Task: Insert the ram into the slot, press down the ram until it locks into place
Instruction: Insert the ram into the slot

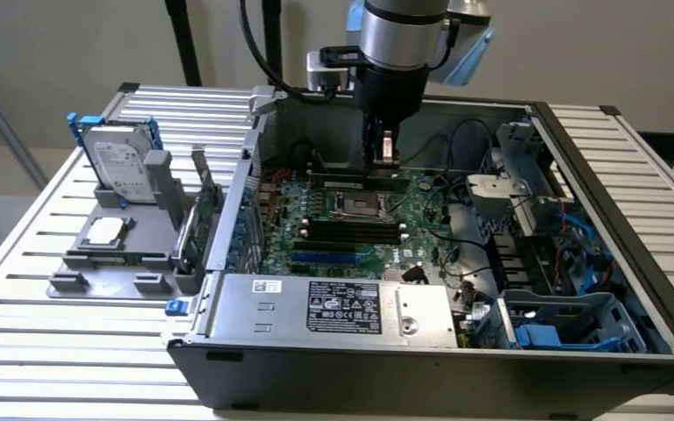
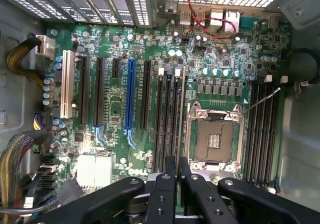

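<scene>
Two black fingers [image 2: 167, 184] of the gripper [image 2: 177, 160] stand almost together in the wrist view, with just a thin dark gap between them. A thin pale-green strip runs out of that gap: the ram [image 2: 182, 114], seen edge-on and pinched by the jaws. It lies in line with the black slots [image 2: 167, 114] beside the square processor socket [image 2: 216, 134], over the one nearest that socket. Its lower edge has not entered that slot. A second bank of slots [image 2: 262, 134] sits on the socket's other side. A blue socket [image 2: 130, 99] lies among the expansion sockets beyond the first bank.

The exterior view adds height and surroundings. The arm reaches straight down into the open computer case [image 1: 431, 377]. The gripper [image 1: 386, 162] hangs above the motherboard [image 1: 313, 197], its tips apart from the board and not down at the black slots [image 1: 343, 230]. On the exterior view's left, outside the case, a grey fixture [image 1: 91, 263] on the slatted table [image 1: 32, 351] carries a hard drive [image 1: 120, 162] and a processor chip [image 1: 109, 230]. A labelled power supply [image 1: 337, 307] sits along the case's near edge.
</scene>
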Tool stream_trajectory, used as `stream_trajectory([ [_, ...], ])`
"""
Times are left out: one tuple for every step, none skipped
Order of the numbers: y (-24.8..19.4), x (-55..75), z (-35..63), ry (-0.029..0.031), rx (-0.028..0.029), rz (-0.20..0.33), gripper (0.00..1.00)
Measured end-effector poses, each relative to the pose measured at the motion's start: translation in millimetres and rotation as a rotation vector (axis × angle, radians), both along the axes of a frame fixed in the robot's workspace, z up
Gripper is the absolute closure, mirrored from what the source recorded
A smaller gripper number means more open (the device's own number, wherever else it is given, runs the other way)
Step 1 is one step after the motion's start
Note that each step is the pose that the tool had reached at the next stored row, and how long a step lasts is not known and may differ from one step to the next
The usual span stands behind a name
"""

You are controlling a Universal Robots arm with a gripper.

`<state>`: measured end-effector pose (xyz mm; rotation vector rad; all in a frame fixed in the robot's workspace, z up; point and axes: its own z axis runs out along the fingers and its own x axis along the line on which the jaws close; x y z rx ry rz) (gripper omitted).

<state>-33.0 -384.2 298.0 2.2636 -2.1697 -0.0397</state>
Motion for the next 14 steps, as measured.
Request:
stream_trajectory([
  [0.0,0.0,-1.8,0.0001,-0.0001,0.001,0.87],
  [0.0,0.0,-3.6,0.0,0.0,0.003,0.87],
  [0.0,0.0,-5.4,0.0,0.0,0.004,0.87],
  [0.0,0.0,-7.1,0.0001,-0.0001,0.005,0.87],
  [0.0,0.0,-9.0,0.0,0.0,0.007,0.87],
  [0.0,0.0,-10.7,0.0002,-0.0003,0.008,0.87],
  [0.0,0.0,-12.7,-0.0001,0.0002,0.009,0.87],
  [0.0,0.0,-14.3,0.0,-0.0001,0.011,0.87],
  [0.0,0.0,-16.4,0.0,0.0001,0.012,0.87],
  [0.0,0.0,-18.1,0.0,-0.0001,0.013,0.87],
  [0.0,0.0,-19.9,0.0,-0.0001,0.015,0.87],
  [0.0,0.0,-21.7,0.0,0.0,0.015,0.87],
  [0.0,0.0,-23.5,0.0,-0.0001,0.016,0.87],
  [0.0,0.0,-25.3,0.0,-0.0002,0.017,0.87],
])
